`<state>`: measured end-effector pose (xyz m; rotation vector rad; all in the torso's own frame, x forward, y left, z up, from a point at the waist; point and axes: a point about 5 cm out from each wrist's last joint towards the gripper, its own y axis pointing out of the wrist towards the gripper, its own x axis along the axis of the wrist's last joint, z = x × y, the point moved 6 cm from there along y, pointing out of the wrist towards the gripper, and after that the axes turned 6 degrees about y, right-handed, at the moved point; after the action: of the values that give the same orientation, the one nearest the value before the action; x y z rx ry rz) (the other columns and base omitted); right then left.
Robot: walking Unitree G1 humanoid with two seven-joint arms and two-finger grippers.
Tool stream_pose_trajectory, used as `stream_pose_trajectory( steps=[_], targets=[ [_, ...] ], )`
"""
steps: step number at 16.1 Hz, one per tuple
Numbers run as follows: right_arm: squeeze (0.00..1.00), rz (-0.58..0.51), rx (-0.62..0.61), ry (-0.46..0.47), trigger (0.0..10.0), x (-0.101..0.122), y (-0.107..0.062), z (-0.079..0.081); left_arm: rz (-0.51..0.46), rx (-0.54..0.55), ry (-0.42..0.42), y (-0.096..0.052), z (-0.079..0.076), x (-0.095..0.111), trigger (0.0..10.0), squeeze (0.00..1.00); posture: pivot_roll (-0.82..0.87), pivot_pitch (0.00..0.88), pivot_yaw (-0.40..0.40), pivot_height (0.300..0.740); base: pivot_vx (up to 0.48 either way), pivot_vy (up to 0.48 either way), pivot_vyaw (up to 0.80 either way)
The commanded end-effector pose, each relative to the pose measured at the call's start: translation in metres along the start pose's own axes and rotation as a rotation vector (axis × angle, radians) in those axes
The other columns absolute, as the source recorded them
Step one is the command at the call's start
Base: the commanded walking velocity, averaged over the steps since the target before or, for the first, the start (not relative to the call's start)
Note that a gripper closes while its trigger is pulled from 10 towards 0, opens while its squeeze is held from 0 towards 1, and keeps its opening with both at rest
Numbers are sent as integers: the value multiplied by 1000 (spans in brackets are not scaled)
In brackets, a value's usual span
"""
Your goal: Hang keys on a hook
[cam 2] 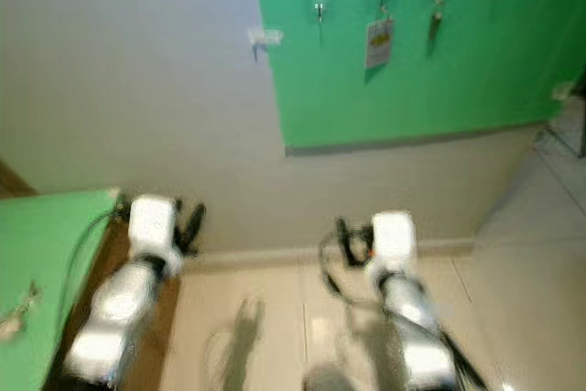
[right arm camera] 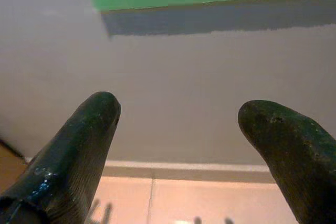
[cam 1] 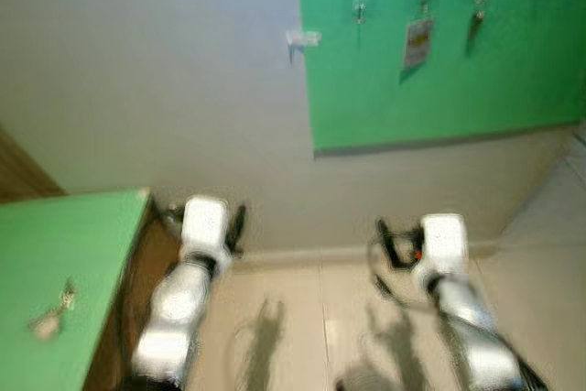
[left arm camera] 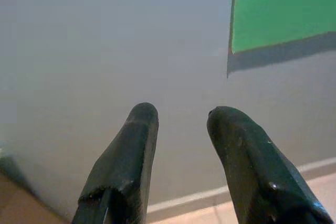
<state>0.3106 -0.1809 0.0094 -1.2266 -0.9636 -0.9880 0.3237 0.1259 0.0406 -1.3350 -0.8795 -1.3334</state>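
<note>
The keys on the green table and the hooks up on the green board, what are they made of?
The keys look like pale, dull metal, though blur leaves it uncertain. The hooks look like shiny silvery metal or clear plastic; they glint against the green board. The green table looks smooth and matte.

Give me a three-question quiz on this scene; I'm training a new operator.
1. True or false: the keys lie on the green table.
2. Which stands wider open: A, left tool, or B, right tool?
3. What colour is the board carrying the hooks?

Key: 1 true. 2 B. 3 green.
</note>
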Motion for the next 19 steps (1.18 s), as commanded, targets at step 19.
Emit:
stream_pose_trajectory(
  steps=[19],
  targets=[
    [0, 9, 152, 10, 10000, 23, 31, 20, 53, 67, -17, -12, -1, -20, 10000, 0, -174, 0, 63, 740, 115, 110, 175]
  ],
)
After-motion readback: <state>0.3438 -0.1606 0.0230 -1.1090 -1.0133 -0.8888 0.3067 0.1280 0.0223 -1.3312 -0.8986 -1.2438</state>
